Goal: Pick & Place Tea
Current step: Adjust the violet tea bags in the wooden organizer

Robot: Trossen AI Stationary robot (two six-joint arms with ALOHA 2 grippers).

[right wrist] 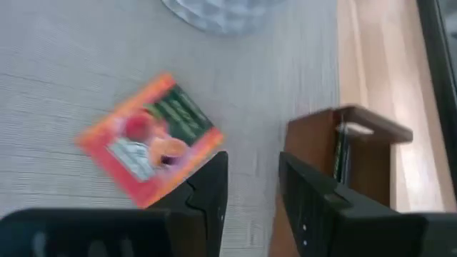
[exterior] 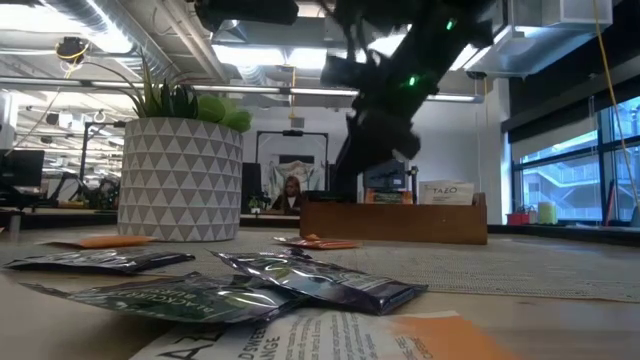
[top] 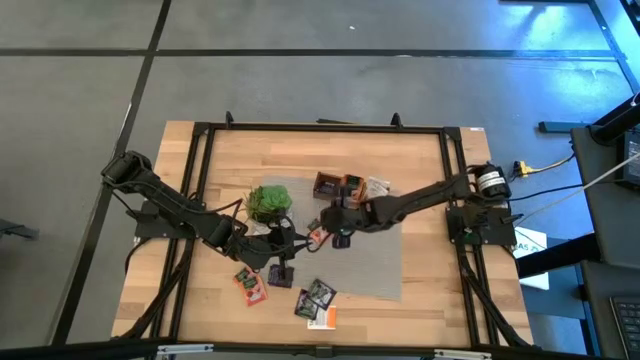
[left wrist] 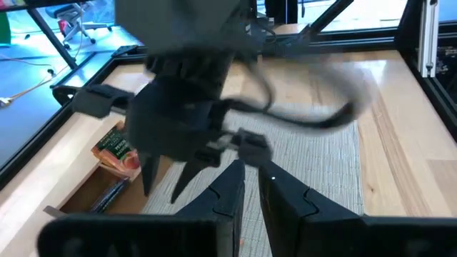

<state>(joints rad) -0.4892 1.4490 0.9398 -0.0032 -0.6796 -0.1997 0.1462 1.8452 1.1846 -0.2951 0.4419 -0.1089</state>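
On the counter (top: 420,170), a grey mat (top: 370,260) carries the wooden box (top: 330,184) and potted plant (top: 268,202). The right gripper (right wrist: 251,187) hovers beside the box with empty fingers narrowly parted, an orange-red sachet (right wrist: 150,138) lying flat just ahead. The left gripper (left wrist: 251,191) waits nearby, fingers nearly together, empty. The sachet looks light, thin and slick, printed with fruit; I judge an edge pinch safest. Other sachets (top: 316,298) lie scattered near the counter's front.

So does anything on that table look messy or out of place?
Yes: several tea sachets lie scattered at odd angles on the table's front edge, and one orange-red sachet lies askew on the grey mat, outside the wooden box.
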